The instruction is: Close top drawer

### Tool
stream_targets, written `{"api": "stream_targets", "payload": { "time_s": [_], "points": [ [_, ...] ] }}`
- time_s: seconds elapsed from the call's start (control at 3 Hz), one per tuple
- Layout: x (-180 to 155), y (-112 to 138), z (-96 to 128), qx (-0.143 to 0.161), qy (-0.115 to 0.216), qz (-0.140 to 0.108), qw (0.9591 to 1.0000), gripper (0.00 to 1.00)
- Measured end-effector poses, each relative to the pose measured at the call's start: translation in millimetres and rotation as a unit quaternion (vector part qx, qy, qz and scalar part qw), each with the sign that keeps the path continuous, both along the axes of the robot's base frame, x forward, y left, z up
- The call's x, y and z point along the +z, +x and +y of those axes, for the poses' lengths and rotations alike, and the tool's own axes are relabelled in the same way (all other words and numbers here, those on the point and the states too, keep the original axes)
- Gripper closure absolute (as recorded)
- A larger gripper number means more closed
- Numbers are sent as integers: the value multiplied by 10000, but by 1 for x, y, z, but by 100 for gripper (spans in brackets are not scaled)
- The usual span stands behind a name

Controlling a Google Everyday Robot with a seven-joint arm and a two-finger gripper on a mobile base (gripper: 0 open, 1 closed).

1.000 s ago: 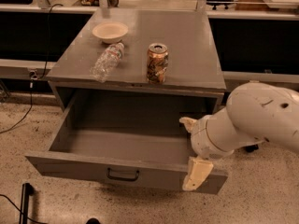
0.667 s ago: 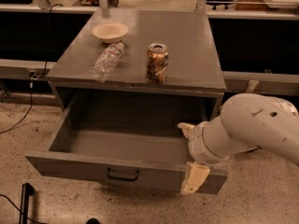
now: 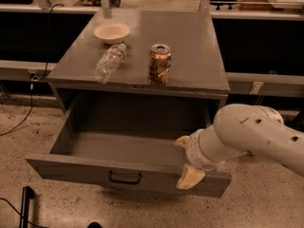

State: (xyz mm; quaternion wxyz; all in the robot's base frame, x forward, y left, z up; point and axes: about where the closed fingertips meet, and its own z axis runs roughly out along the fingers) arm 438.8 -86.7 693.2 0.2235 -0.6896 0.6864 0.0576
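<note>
Camera view: the top drawer stands drawn well out below the counter's front edge. The gripper sits at the drawer's front panel, below the counter's front right corner. Its fingers are spread astride the panel, one inside and one outside. The drawer is judged rigid and fairly heavy. A square push nearer the handle should avoid skewing.

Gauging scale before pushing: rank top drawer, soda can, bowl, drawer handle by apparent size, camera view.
Top drawer, largest.
Soda can and bowl look alike; unranked.
Drawer handle, smallest.
Gripper straddles the drawer's front, right side.
</note>
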Motion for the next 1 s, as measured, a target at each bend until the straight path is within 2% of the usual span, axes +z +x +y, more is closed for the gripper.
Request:
{"api": "stream_targets", "payload": {
  "time_s": [0.33, 0.67, 1.0],
  "points": [
    [-5, 6, 1, 2, -14, 28, 10000, 26],
    [-5, 16, 1, -21, -24, -11, 10000, 40],
    [-1, 38, 2, -36, -90, -130, 9999, 39]
  ]
}}
